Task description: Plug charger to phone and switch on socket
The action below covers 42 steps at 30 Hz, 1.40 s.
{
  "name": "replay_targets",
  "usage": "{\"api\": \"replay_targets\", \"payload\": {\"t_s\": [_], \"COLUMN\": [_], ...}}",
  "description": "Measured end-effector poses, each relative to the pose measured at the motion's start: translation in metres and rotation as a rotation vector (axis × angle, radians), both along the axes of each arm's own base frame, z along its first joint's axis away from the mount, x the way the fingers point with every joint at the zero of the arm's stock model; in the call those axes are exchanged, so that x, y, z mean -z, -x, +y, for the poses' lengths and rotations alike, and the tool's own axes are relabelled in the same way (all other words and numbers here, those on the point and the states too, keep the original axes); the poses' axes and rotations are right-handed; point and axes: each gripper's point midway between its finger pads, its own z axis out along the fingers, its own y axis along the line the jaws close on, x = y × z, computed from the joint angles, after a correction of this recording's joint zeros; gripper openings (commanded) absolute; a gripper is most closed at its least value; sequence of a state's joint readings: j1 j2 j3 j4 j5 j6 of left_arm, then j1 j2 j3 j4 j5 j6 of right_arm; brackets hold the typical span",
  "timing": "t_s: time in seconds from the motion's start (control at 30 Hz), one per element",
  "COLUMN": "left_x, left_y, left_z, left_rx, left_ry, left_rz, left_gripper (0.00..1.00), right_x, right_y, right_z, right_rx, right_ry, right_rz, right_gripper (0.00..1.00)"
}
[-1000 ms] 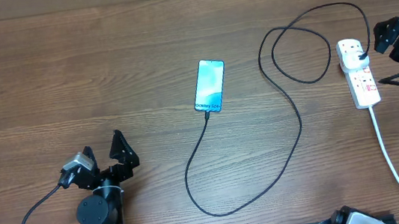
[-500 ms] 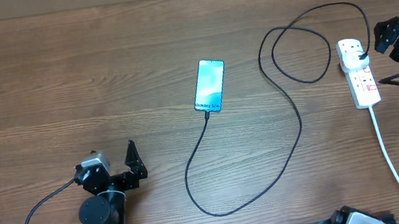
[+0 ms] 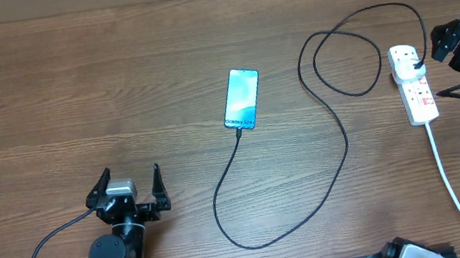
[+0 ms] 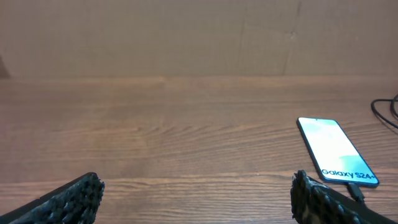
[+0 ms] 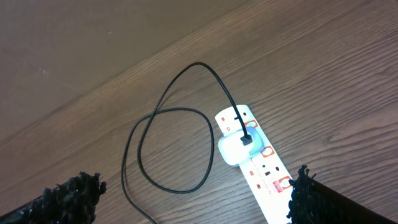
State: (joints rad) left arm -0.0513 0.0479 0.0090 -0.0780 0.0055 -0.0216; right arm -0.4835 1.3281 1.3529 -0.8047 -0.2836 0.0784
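The slim rectangular smartphone with a glossy blue-teal face (image 4: 336, 151) is lying flat slightly above the centre of the overhead frame, on the brown wood-grain worktop (image 3: 76, 77). In the left wrist view the text "Galaxy S24" is reading clearly along its near end. The long thin black charger cable (image 3: 334, 126) is meeting the phone at its lower edge, curving down through the lower centre, then looping up to the upper right. There it is entering a white adapter block (image 5: 233, 149) seated in the white elongated power strip (image 5: 261, 168). Red markings are showing beside the strip's outlets, but their wording is too small to read. The strip's thick white cord (image 3: 451, 182) is running to the lower right edge.

The left claw (image 4: 196, 186) is standing fully open at the lower left of the overhead frame, holding nothing and touching nothing. The right claw (image 5: 194, 186) is hovering at the right edge just beside the strip, fully spread and empty.
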Motion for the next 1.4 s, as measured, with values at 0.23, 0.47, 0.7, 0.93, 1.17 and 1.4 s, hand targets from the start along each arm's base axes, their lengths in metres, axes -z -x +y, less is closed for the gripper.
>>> {"api": "replay_targets", "payload": {"t_s": [0.23,0.47,0.7,0.93,1.17,1.4], "left_x": [-0.0074,-0.0075,-0.0075,-0.0075,-0.0075,-0.0075], "left_y": [0.0013,0.0013,0.0013,0.0013,0.0013,0.0013], "left_z": [-0.0005,-0.0004,-0.0004,-0.0004,-0.0004,-0.0004], "left_rx": [0.009,0.011,0.011,0.011,0.011,0.011], "left_ry": [-0.058,-0.082,-0.082,-0.082,-0.082,-0.082], "left_rz": [-0.036,-0.038,-0.038,-0.038,-0.038,-0.038], "left_gripper": [1.0,1.0,1.0,1.0,1.0,1.0], "right_x": [-0.0002,-0.0001,-0.0001,-0.0001,-0.0002,-0.0001], "right_y": [-0.0001,-0.0001,-0.0001,-0.0001,-0.0001,-0.0001], "right_z": [-0.0002,-0.0002,0.0,-0.0002,-0.0001,0.0], "right_rx": [0.0,0.0,0.0,0.0,0.0,0.0], "right_ry": [0.0,0.0,0.0,0.0,0.0,0.0], "right_rz": [-0.001,-0.001,0.0,-0.001,-0.001,0.0], "right_gripper": [1.0,1.0,1.0,1.0,1.0,1.0]}}
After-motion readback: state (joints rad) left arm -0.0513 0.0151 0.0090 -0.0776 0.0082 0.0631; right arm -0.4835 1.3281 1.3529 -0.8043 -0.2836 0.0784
